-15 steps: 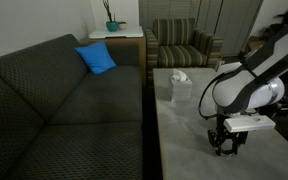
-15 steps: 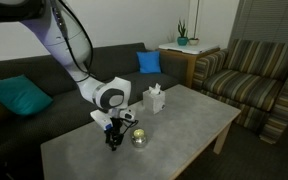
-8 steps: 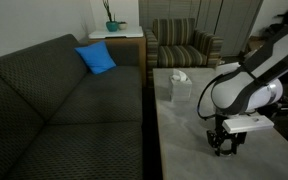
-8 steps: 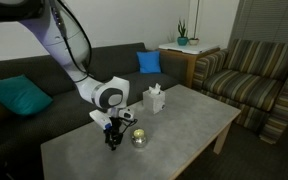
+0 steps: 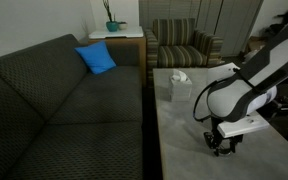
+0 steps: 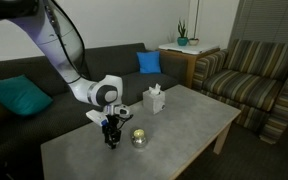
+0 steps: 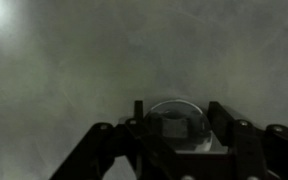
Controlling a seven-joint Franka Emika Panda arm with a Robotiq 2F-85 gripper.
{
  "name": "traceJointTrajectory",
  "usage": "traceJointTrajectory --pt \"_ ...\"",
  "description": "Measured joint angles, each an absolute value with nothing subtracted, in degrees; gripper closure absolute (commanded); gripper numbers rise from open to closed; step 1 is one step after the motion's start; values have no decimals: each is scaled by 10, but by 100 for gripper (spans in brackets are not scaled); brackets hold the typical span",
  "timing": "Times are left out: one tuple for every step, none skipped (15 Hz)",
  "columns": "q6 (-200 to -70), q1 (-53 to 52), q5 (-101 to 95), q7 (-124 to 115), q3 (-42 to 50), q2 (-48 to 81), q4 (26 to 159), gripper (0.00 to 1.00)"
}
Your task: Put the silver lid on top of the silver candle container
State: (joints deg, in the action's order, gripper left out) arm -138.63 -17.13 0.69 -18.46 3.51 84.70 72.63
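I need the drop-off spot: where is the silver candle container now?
In an exterior view the silver candle container stands on the table beside the gripper, tissue box farther back.

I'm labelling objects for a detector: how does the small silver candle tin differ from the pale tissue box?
The small round shiny silver candle tin is low; the pale cube-shaped tissue box is taller and bulkier. The tin is lidless; the box has tissue poking from its top. The tin stands close to the tool; the box farther off. Both rest on the pale table.
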Motion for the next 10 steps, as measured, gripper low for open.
traceJointTrajectory --pt "-1387 -176 4 -191 38 847 727 59" --pt "-1387 -181 2 -197 41 846 728 59" --pt "-1387 -185 0 -201 44 846 728 59" --pt "-1388 -188 -2 -206 46 846 729 59" --pt "-1388 -191 -4 -212 48 845 730 59" --pt "-1389 -194 -5 -218 50 845 731 59" --pt "-1391 -198 -6 -225 53 845 732 59" --pt "-1393 -203 -7 -233 57 844 735 59" --pt "-1396 -208 -8 -242 60 843 737 59" --pt "-1399 -213 -8 -250 65 842 740 59"
